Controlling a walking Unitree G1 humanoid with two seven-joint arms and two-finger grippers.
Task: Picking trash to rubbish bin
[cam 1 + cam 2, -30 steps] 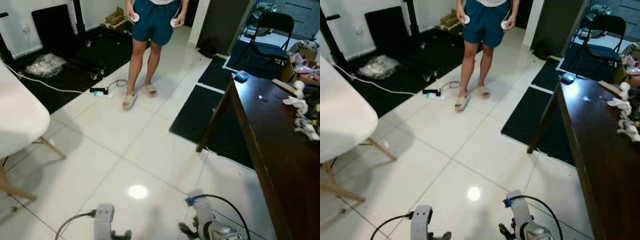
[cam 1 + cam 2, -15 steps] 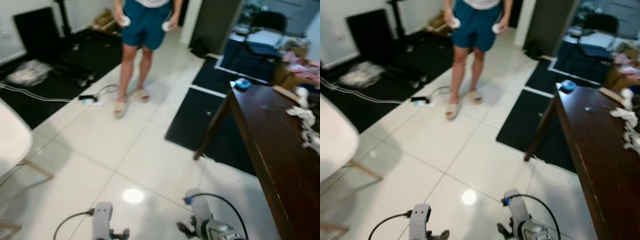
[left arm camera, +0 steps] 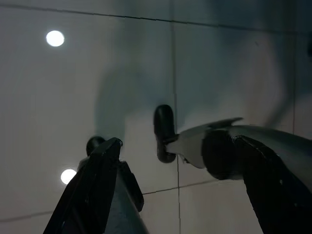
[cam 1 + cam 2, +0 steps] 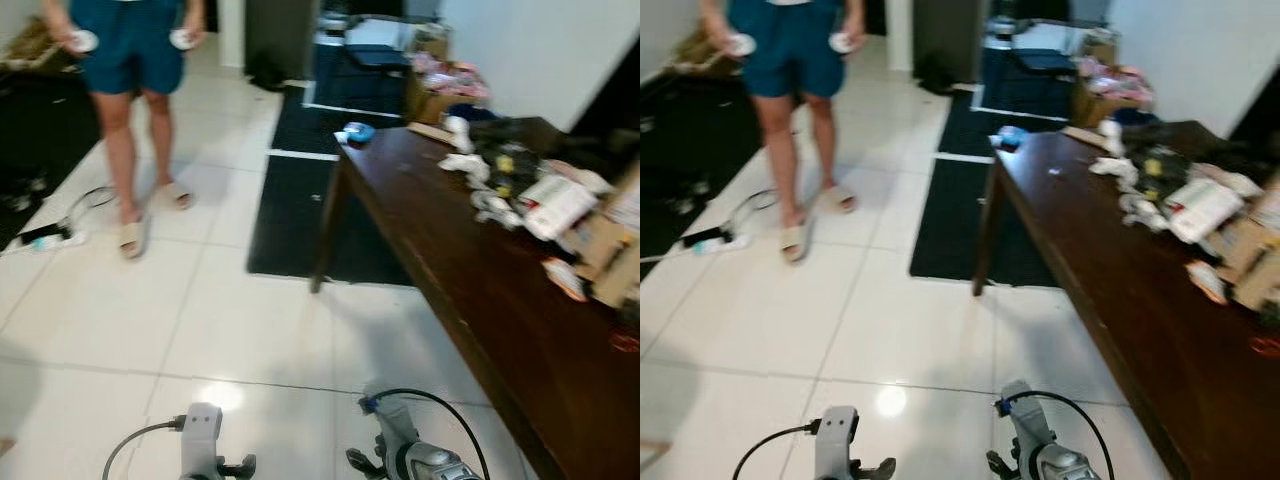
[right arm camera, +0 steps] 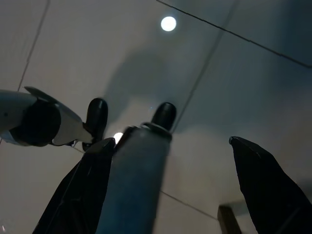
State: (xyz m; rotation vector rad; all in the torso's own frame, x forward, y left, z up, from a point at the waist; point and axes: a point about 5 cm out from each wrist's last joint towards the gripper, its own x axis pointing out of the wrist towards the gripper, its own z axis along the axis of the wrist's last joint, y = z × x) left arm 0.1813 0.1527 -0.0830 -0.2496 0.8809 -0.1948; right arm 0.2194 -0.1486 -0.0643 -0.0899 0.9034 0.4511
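Both grippers hang low over the glossy white tiled floor point(image 4: 230, 320): left gripper point(image 3: 175, 195) with fingers spread apart and empty, right gripper point(image 5: 168, 190) likewise apart and empty. Long dark brown wooden table point(image 4: 470, 290) stands on the robot's right; a heap of crumpled white papers and packaging trash point(image 4: 530, 195) lies at its far end, with a small blue object point(image 4: 357, 133) on the far corner. Person in blue shorts point(image 4: 130, 50) stands far left. Versus 1.0 s ago, camera has swung right; more tabletop visible.
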